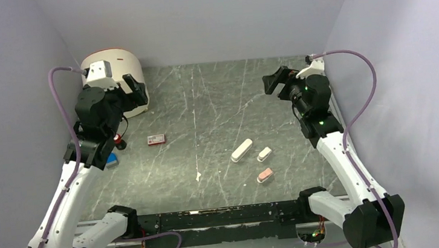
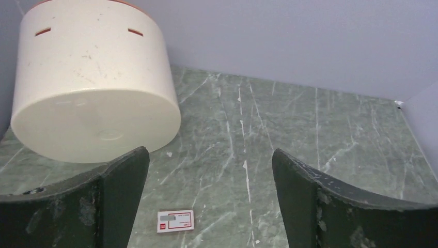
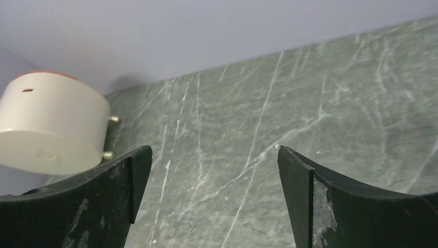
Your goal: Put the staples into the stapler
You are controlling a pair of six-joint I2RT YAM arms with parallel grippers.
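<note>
Top external, L to R: at back-left corner, white drum (image 1: 116,70) by the wall. Just in front of it, left gripper (image 1: 133,88) up off the table (image 1: 204,113), jaws wide apart, nothing between. Left wrist view: fingers (image 2: 103,201) spread, bare marble between, drum at upper left. Under L arm, small red item (image 1: 119,138) and blue item (image 1: 111,160), too hidden to identify. Next, red-and-white staples box (image 1: 156,140) flat on table, left of centre, apart from everything; shows low between the fingers in left wrist view. Small white scrap (image 1: 198,176) near centre-front. Right of centre, stapler (image 1: 241,150) flat, lying at an angle; short white piece (image 1: 264,154) just beside on its R, not touching; pink piece (image 1: 265,175) nearer the front. Far R, right gripper (image 1: 276,79) raised near back, jaws wide apart, empty. Right wrist view: fingers (image 3: 103,206) apart, marble & drum beyond
</note>
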